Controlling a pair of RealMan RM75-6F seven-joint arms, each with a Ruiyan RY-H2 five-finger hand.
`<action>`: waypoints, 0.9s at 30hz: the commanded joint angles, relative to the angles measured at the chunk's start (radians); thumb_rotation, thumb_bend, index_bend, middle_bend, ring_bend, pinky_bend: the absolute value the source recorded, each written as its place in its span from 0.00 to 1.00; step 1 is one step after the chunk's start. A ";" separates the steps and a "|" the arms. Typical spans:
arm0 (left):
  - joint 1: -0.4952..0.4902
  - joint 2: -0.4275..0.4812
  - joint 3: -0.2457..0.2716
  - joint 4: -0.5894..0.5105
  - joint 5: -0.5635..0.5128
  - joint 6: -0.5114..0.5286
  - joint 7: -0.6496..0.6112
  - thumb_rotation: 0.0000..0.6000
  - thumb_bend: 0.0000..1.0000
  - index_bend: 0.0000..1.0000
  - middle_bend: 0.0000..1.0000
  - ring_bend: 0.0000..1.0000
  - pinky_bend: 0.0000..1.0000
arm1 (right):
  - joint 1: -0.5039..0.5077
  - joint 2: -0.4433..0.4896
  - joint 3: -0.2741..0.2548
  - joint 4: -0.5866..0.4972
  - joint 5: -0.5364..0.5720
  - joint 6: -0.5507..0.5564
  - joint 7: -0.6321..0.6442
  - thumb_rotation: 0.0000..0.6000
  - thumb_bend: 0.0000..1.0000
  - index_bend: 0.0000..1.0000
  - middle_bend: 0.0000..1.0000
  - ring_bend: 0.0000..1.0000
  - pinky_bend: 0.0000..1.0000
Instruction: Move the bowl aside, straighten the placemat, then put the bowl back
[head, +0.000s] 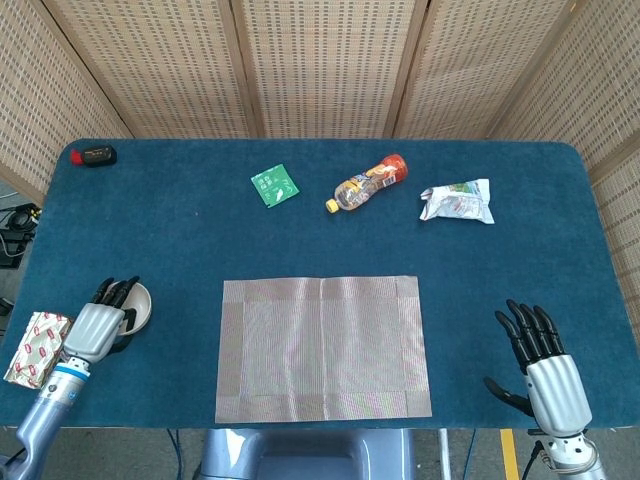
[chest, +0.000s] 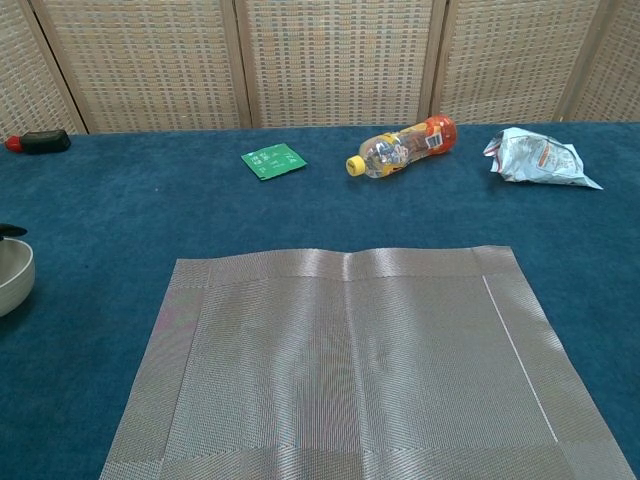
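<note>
Left hand (head: 95, 327) on the bowl (head: 134, 306), right hand (head: 545, 365) just chilling open

Left fingers (head: 117, 290) curl over the white bowl's rim, gripping it; right fingers spread, touching nothing. Placemat (head: 322, 347) lies flat, well right of the bowl.

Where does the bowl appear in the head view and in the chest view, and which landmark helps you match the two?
Head view: bowl at lower left, under the left hand.
Chest view: bowl cut by the left edge.
Shared landmark: the placemat, to the bowl's right.
</note>
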 joint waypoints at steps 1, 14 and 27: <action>-0.002 0.013 -0.009 -0.027 0.025 0.033 -0.004 1.00 0.49 0.76 0.00 0.00 0.00 | 0.000 0.000 -0.001 0.000 -0.003 0.002 0.000 1.00 0.19 0.05 0.00 0.00 0.00; -0.103 0.073 -0.067 -0.286 0.120 0.061 0.159 1.00 0.49 0.76 0.00 0.00 0.00 | -0.003 0.009 0.005 -0.004 0.002 0.013 0.014 1.00 0.19 0.04 0.00 0.00 0.00; -0.269 -0.100 -0.142 -0.487 0.083 -0.155 0.475 1.00 0.49 0.76 0.00 0.00 0.00 | -0.009 0.034 0.017 -0.015 0.021 0.031 0.062 1.00 0.19 0.04 0.00 0.00 0.00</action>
